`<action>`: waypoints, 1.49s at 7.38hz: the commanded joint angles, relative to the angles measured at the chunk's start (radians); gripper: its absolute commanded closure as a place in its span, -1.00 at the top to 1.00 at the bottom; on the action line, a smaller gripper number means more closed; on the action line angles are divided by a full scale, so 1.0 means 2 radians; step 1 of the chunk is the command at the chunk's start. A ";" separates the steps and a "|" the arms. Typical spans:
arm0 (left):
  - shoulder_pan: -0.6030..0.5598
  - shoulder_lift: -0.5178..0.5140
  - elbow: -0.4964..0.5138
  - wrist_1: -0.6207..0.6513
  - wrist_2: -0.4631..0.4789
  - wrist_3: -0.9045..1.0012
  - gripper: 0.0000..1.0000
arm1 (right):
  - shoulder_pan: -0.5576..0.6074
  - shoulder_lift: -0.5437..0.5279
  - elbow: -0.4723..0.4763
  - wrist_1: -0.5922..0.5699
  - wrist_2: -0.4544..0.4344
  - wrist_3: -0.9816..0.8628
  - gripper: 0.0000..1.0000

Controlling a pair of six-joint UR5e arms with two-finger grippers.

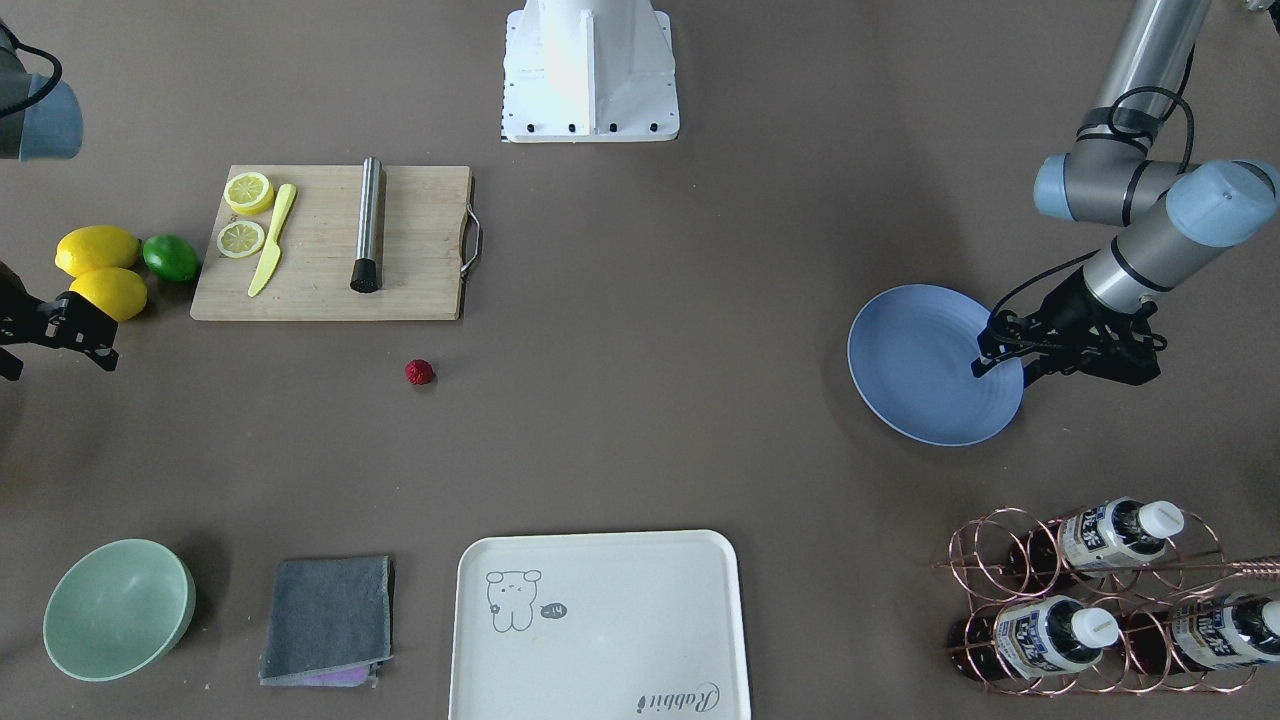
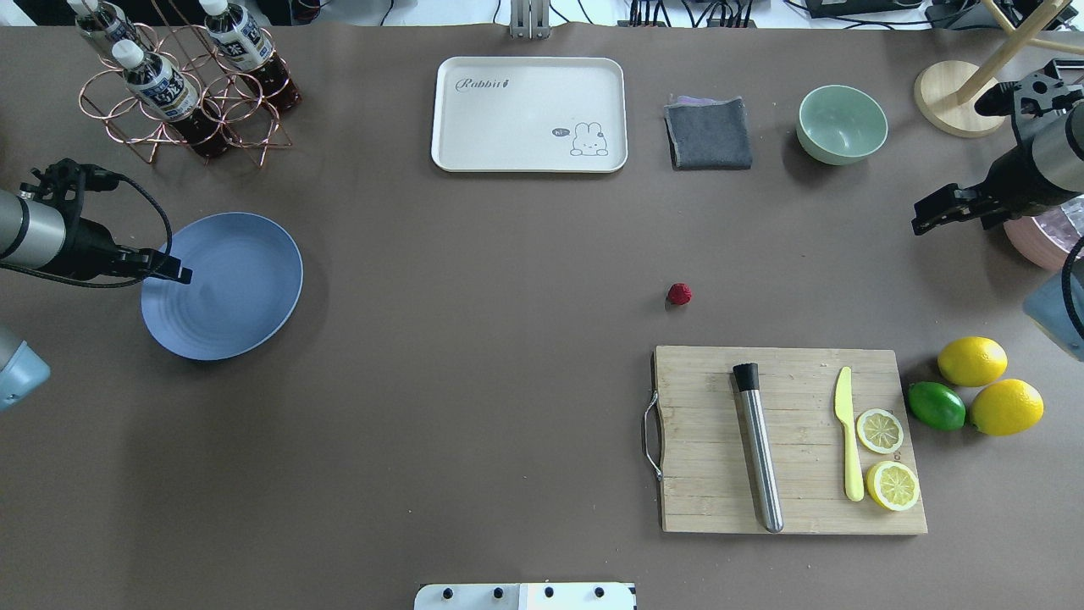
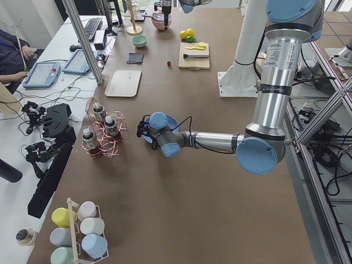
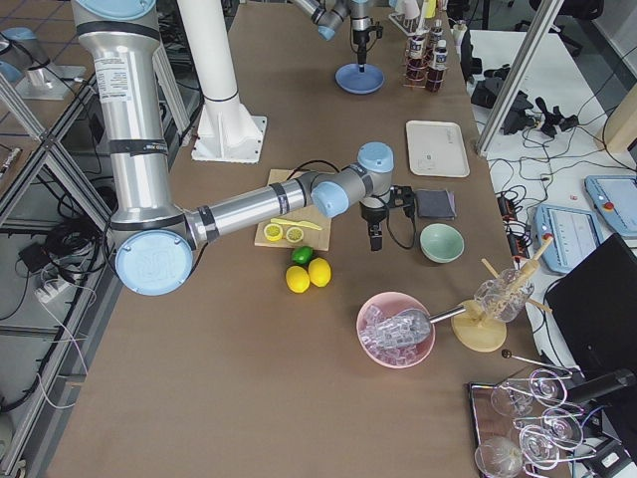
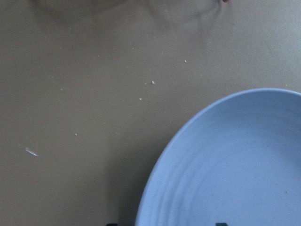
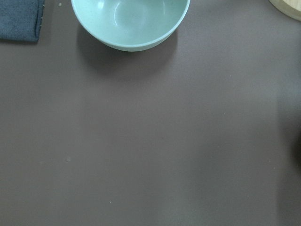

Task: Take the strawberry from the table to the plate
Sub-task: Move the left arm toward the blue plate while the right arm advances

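The strawberry (image 2: 679, 294), a tiny deep-red berry, lies alone on the brown table (image 2: 508, 381), just beyond the cutting board's far edge; it also shows in the front view (image 1: 419, 372). The light-blue plate (image 2: 222, 285) sits far off on the robot's left side and holds nothing. My left gripper (image 2: 182, 275) hovers over the plate's outer rim (image 1: 930, 365), open and holding nothing. My right gripper (image 2: 919, 224) hangs open above bare table near the mint bowl, well to the right of the strawberry.
A wooden cutting board (image 2: 788, 440) carries a metal rod, a yellow knife and two lemon slices. Two lemons (image 2: 972, 361) and a lime (image 2: 936, 405) lie beside it. A mint bowl (image 2: 842, 124), a grey cloth (image 2: 708, 133), a cream tray (image 2: 529, 114) and a bottle rack (image 2: 182, 85) line the far edge.
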State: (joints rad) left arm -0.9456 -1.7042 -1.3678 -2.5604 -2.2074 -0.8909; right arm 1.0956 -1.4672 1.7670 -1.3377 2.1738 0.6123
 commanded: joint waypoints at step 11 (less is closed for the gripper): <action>0.080 -0.109 -0.048 0.008 0.023 -0.222 -1.00 | 0.000 0.002 0.005 0.000 -0.001 0.001 0.98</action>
State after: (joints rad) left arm -0.8697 -1.8637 -1.4667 -2.5541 -2.2275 -1.2577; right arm 1.0953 -1.4647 1.7759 -1.3376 2.1722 0.6134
